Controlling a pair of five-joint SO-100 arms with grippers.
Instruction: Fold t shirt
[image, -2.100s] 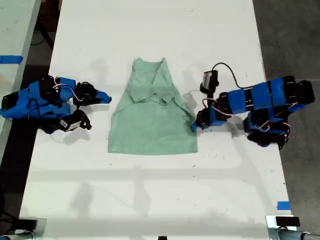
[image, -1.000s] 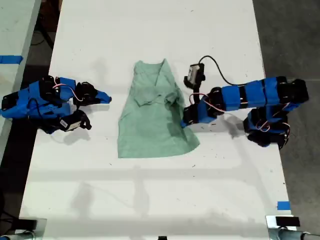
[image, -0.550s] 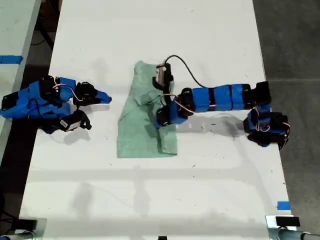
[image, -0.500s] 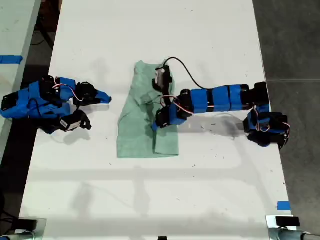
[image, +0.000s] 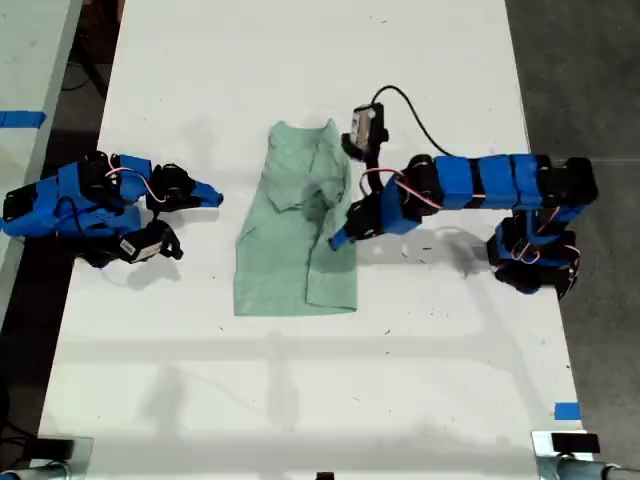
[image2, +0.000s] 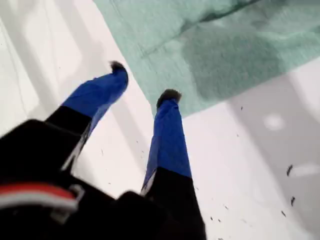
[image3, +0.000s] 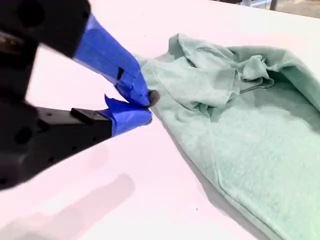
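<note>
Mint t shirt (image: 295, 235) lies mid-tabletop, long axis 12-to-6 in exterior view; my first end effector (image: 338, 240), spread and empty, at its 3 o'clock edge; my second end effector (image3: 147, 107), pinched closed on nothing, farther off at 9

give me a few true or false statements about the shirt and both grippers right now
1. The t shirt lies on the white table. True.
2. My first gripper is clamped on the shirt. False: its jaws are open and hold nothing, with the tips at the shirt's edge.
3. My second gripper is lifting the shirt's collar. False: its jaws are shut beside the shirt and hold nothing.
4. One side of the shirt is folded over onto the rest, on the exterior view's right. True.
5. The arm on the exterior view's left reaches across the shirt. False: it sits tucked back beside it.
</note>
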